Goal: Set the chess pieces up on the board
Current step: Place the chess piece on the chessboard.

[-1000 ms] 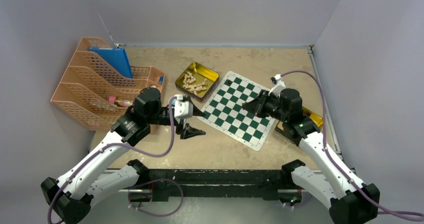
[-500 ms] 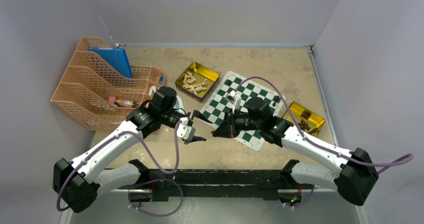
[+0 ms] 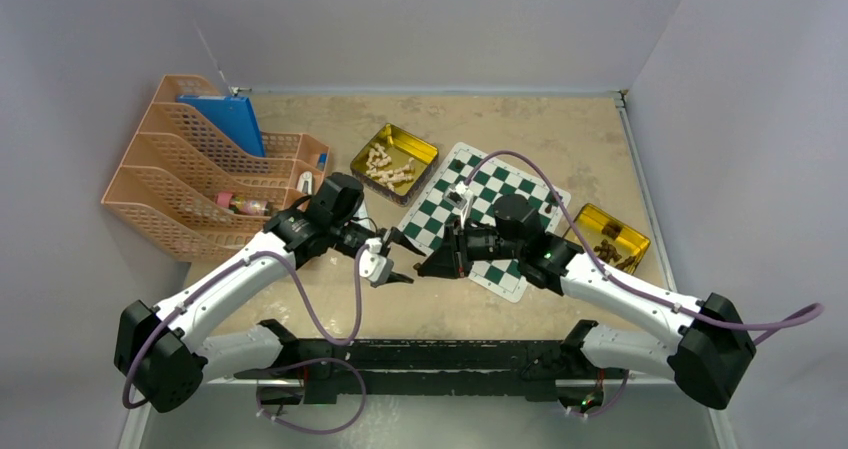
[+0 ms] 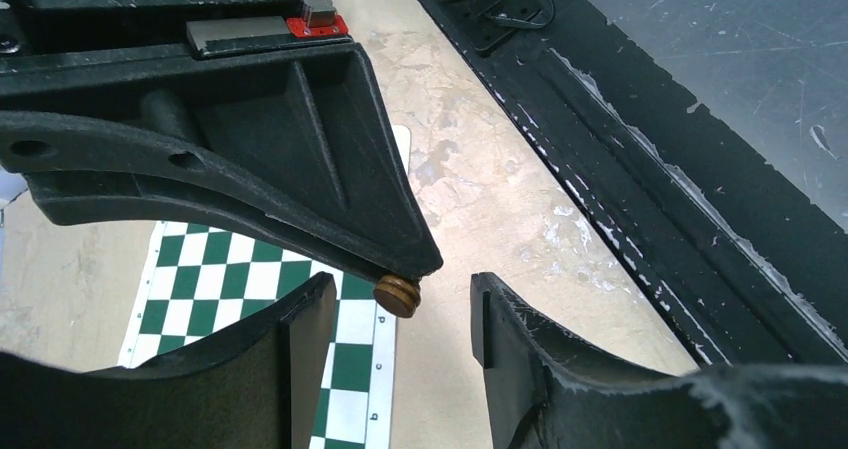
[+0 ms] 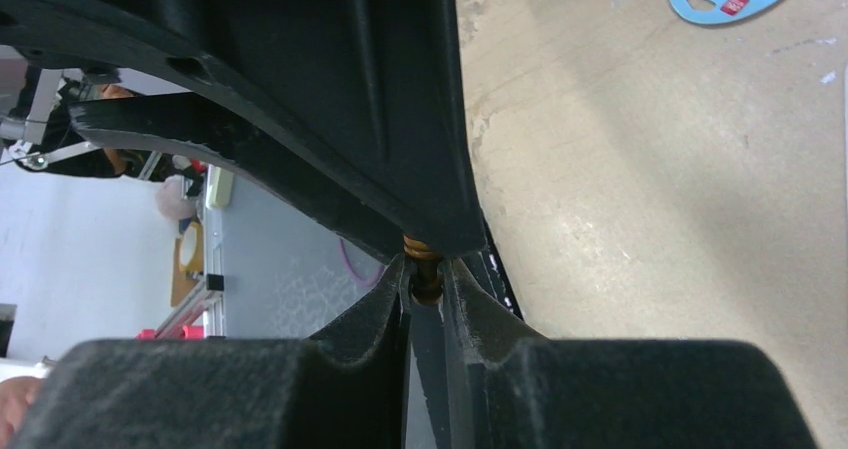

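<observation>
My right gripper (image 3: 428, 268) is shut on a dark brown chess piece (image 5: 426, 269) and holds it above the table just off the near left corner of the board (image 3: 497, 184). The piece's round base (image 4: 398, 295) sticks out of the right gripper's tips and hangs between the open fingers of my left gripper (image 4: 395, 314); neither finger touches it. In the top view the left gripper (image 3: 402, 257) faces the right one, tip to tip. The green and white board also shows in the left wrist view (image 4: 200, 279), below the jaws.
A gold tin (image 3: 393, 164) of pale beige pieces stands left of the board. A second gold tin (image 3: 608, 237) with dark pieces stands to its right. An orange file rack (image 3: 190, 179) fills the left side. The black front rail (image 3: 440, 354) runs along the near edge.
My right gripper swung left from over the middle of the board to its near left corner. My left gripper turned toward it, and the two now meet tip to tip.
</observation>
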Robot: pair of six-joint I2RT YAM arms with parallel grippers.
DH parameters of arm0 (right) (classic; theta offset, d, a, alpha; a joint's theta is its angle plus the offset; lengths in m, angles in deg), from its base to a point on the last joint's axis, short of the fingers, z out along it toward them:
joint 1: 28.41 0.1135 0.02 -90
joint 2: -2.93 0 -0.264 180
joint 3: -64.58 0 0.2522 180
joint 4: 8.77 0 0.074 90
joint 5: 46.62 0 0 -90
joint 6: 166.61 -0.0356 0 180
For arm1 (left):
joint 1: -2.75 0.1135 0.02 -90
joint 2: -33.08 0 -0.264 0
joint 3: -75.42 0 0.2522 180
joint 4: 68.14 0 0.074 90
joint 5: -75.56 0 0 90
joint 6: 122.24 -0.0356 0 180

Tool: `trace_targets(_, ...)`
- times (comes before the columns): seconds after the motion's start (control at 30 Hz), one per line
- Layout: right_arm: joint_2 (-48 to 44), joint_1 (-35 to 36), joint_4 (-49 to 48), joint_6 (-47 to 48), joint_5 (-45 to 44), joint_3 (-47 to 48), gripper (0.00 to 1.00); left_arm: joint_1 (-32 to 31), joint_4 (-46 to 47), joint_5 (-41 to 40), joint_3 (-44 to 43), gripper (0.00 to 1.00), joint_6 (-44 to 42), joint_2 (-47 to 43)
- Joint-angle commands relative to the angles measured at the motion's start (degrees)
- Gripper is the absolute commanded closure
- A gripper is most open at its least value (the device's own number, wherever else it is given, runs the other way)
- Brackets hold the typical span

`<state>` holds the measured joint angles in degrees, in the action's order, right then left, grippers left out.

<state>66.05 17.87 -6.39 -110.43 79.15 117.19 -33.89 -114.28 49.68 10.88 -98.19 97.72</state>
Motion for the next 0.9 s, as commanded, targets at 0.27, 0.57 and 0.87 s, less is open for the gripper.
trace_targets(0.27, -0.88, 0.12, -6.38, -2.56, 3.16, 0.02, 0.84, -0.35, -0.05, 4.39, -1.55, 0.56, -4.56, -0.66)
trace_targets(0.57, -1.82, 0.12, -9.38, -3.96, 4.04, -0.84, 0.84, -0.89, -2.28, 3.94, -3.23, 0.68, -6.29, -0.98)
trace_targets(0.87, -0.19, 0.12, -7.92, -4.68, 3.32, 0.11, 0.84, -0.89, -2.51, 3.54, -3.69, 0.66, -5.86, -1.10)
